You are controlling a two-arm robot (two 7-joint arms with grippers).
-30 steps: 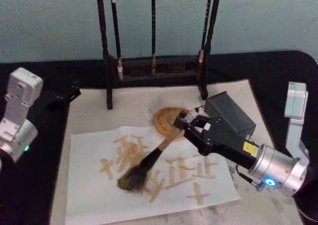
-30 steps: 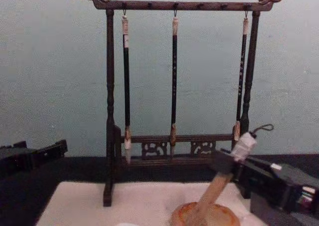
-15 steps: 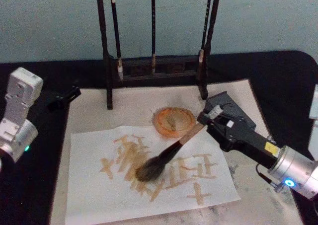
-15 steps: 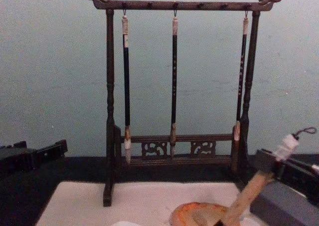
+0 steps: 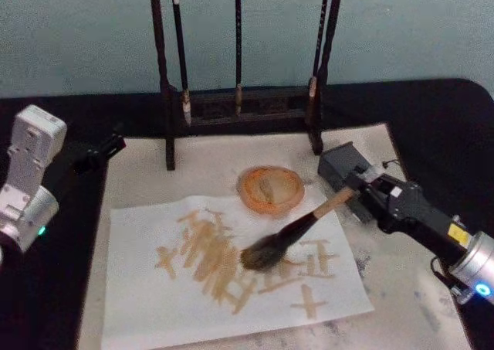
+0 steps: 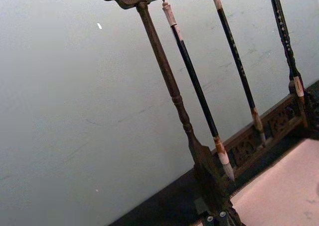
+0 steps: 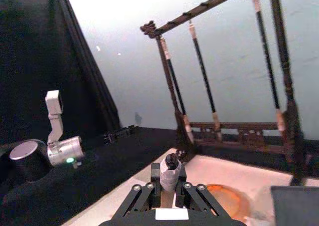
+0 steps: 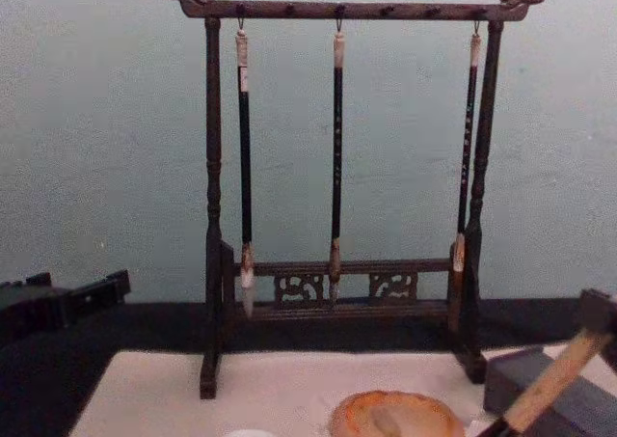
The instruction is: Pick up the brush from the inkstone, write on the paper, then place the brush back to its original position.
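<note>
The brush [image 5: 289,232] slants down onto the white paper [image 5: 154,296], its bushy dark head [image 5: 261,256] touching the sheet among tan strokes right of centre. My right gripper [image 5: 357,195] is shut on the top of the pale handle, near the paper's right edge. In the right wrist view the fingers [image 7: 145,196] clamp the handle's wrapped end [image 7: 171,172]. The chest view shows the handle [image 8: 553,381] slanting up at the lower right. The round orange inkstone [image 5: 270,188] sits just behind the paper, left of the gripper. My left gripper [image 5: 97,152] is parked at the far left.
A tall dark wooden rack [image 5: 241,107] with three thin hanging brushes [image 8: 336,148] stands behind the inkstone. A dark grey block [image 5: 343,164] lies right beside my right gripper. A beige mat [image 5: 201,153] covers the black table under everything.
My right gripper has pulled back to the right, dragging the brush head rightward across the paper. More tan strokes now show on the sheet. The left arm has not moved.
</note>
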